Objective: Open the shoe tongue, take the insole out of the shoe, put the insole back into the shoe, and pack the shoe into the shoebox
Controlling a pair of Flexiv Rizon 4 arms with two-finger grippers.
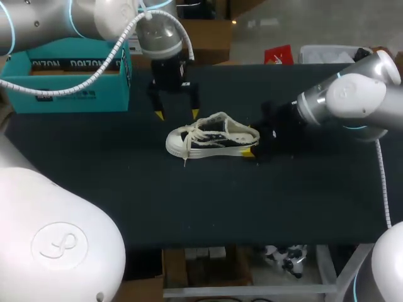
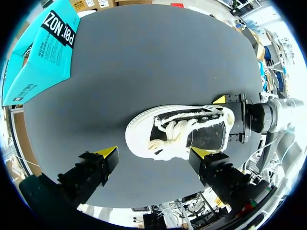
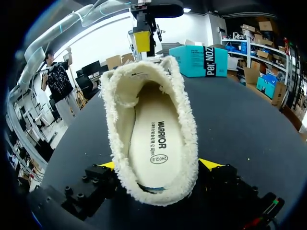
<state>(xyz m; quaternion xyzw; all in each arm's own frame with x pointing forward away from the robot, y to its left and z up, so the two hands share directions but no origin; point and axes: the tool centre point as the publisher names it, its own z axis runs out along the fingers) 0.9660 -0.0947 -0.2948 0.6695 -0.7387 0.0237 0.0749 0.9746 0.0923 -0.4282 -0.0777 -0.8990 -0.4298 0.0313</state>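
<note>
On the desk (image 1: 189,207), the shoebox (image 1: 63,78) stands far left; our left pincer (image 1: 177,114) hangs open just above the shoe (image 1: 211,138) at mid-desk, whose heel our right pincer (image 3: 158,165) straddles, open. We judge the shoe light, its fleecy collar (image 3: 188,120) soft, and the insole (image 3: 153,136) floppy, best pinched at its heel edge.
</note>
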